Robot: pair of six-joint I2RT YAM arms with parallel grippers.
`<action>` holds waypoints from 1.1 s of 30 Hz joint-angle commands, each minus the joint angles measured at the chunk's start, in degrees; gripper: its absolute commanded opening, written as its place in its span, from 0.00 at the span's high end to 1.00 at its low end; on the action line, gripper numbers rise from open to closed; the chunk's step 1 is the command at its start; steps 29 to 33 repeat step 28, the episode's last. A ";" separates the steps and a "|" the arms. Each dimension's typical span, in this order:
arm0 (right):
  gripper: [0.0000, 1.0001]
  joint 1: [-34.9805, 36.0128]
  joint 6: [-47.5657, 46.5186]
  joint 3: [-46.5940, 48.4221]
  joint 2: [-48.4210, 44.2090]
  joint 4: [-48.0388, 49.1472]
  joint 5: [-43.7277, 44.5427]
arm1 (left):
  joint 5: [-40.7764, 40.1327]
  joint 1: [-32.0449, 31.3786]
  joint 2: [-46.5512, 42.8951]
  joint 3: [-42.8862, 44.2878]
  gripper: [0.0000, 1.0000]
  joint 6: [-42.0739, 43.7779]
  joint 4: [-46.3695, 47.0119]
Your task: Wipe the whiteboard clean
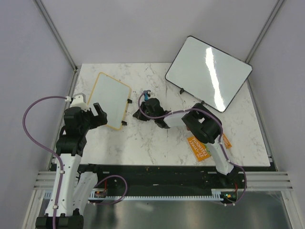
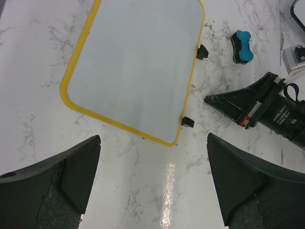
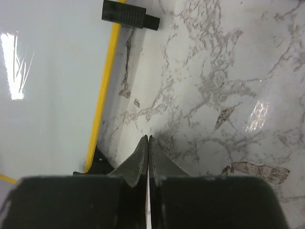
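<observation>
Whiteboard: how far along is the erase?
Done: the whiteboard shows no marks in the left wrist view, and the eraser lies on the table, apart from the board. In hand: nothing. The left hand is open at the board's near corner; the right hand is shut and empty beside its frame. Left: probably just pulling the arms back.

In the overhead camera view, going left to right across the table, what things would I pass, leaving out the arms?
yellow-framed whiteboard → blue eraser → black-framed whiteboard
</observation>
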 commanded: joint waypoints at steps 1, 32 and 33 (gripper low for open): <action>1.00 -0.77 -3.17 -3.03 -3.54 -2.88 -0.64 | 8.58 0.08 -0.68 0.14 0.02 0.24 2.40; 0.02 -10.44 -25.41 -42.67 -77.02 -27.41 50.94 | 19.72 -13.09 10.11 -13.14 0.01 -15.05 32.90; 0.02 -10.44 -25.41 -42.67 -77.02 -27.41 50.94 | 19.72 -13.09 10.11 -13.14 0.01 -15.05 32.90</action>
